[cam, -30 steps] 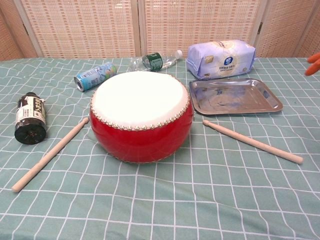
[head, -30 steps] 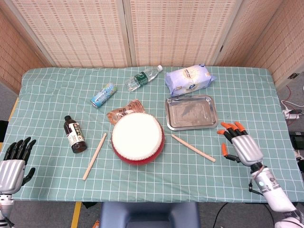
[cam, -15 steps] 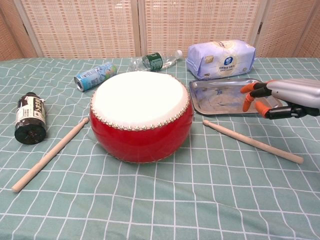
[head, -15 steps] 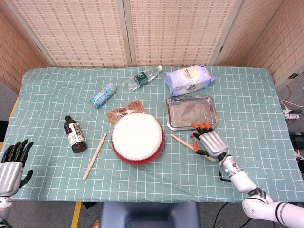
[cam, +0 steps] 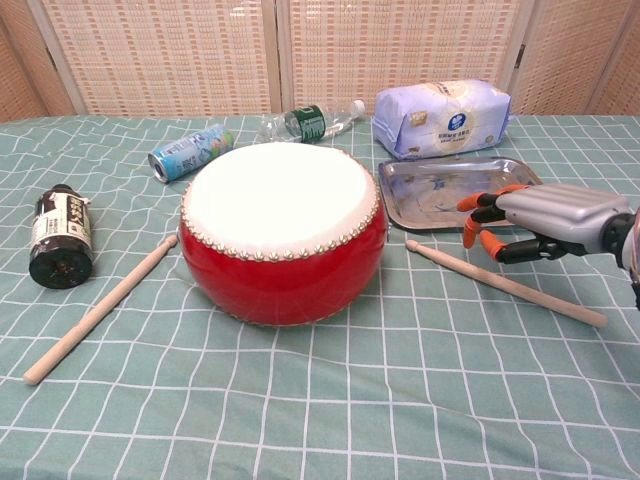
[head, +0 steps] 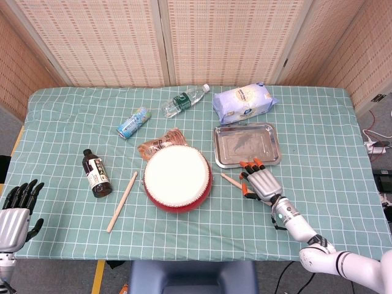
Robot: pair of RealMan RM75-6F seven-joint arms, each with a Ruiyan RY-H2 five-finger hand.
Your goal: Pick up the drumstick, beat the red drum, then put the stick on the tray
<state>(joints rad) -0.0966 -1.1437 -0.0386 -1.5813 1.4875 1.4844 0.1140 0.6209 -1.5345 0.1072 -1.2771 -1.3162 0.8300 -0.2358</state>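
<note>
Left hand [head: 15,211], silver with black fingers, sits off the near-left corner of the tabletop [head: 61,107] with its green checked cloth. Fingers spread apart, nothing in them. Only my head view shows it.

Dark brown glass bottle with white label [head: 97,173] lies on its side at left. Just right of it, a plain wooden drumstick [head: 122,201] lies slanted, its far tip near the drum's left side.

Behind these, a light blue drink can [head: 134,122] on its side; further back, a clear plastic water bottle with green label [head: 185,100], also lying down.

Round red drum with white skin [head: 177,178] stands at centre, skin up. A brown snack packet [head: 158,144] is tucked against its far-left edge.

Right of the drum lies the second wooden drumstick [cam: 505,284], flat on the cloth, running from near the drum out toward the right and nearer edge. Shiny rectangular metal tray [head: 246,145] sits just behind it. White-and-blue soft pack of tissues [head: 244,102] is behind the tray.

Right hand [head: 261,182], silver with orange-tipped fingers [cam: 470,229], is over the middle of this drumstick, palm down. In my chest view the fingers are parted and loosely curved, just above the stick, holding nothing. Contact with the stick: cannot tell.
</note>
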